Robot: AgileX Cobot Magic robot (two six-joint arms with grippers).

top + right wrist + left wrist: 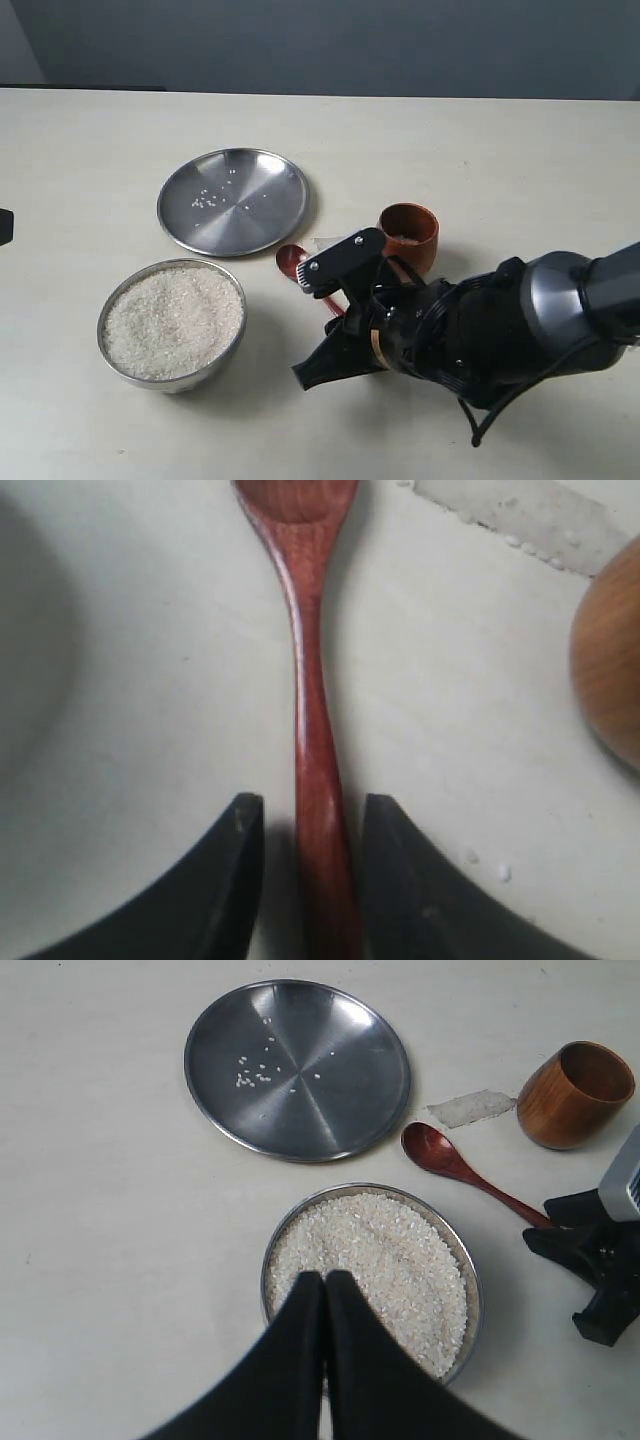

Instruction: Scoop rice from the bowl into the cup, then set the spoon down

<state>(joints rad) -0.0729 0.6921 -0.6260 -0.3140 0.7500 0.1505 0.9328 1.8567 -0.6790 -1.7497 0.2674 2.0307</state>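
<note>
Right fingers [225, 880] spread astride slender glossy reddish-brown wooden spoon [312, 740] flat on bench [460, 740]; light, stiff, probably slippery: pinch mid-handle. Left fingers [290, 1360] pressed together.

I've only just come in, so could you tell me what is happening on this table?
The right gripper is open, straddling the handle of the wooden spoon, which lies on the table between the steel plate and the wooden cup. The left gripper is shut, off to the left of the steel bowl of rice. A few grains lie on the plate. Nothing is held.
</note>
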